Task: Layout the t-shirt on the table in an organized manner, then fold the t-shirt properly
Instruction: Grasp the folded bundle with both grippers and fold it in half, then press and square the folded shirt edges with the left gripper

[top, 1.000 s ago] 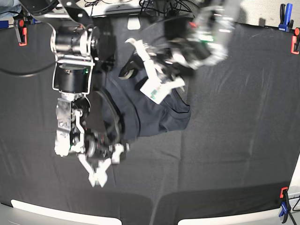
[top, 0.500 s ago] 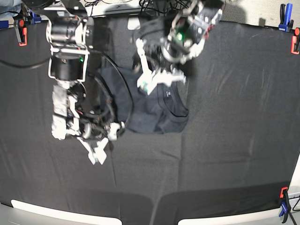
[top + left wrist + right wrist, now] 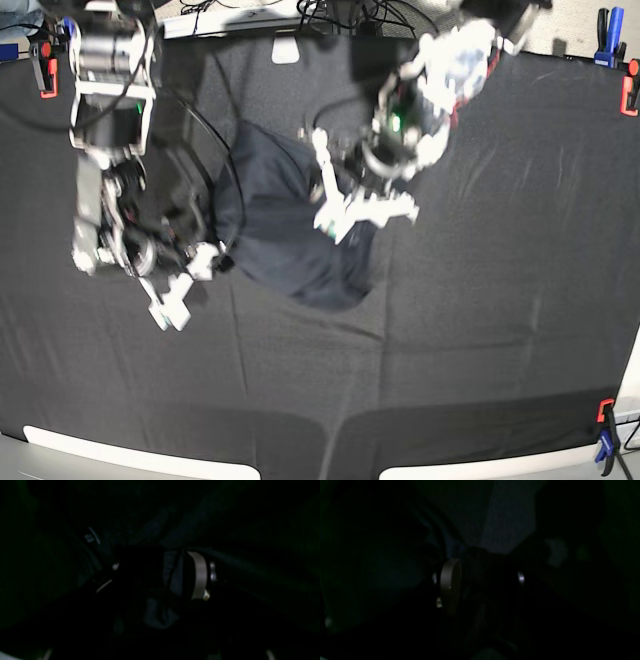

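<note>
The t-shirt lies as a bunched dark navy heap in the middle of the table. My left gripper is over the heap's right side. In the left wrist view its fingers are open over the t-shirt. My right gripper is off the t-shirt's left edge, over bare black cloth, with its fingers partly open and nothing seen in them. The right wrist view is very dark and shows one pad and dim cloth.
Red clamps and a blue clamp hold the far corners, and another clamp holds the near right corner. Cables lie beyond the far edge. The pale table edge runs along the front.
My right gripper has moved to the left, away from the front. My left gripper has moved down and right over the shirt. The shirt is more bunched and its collar no longer shows.
</note>
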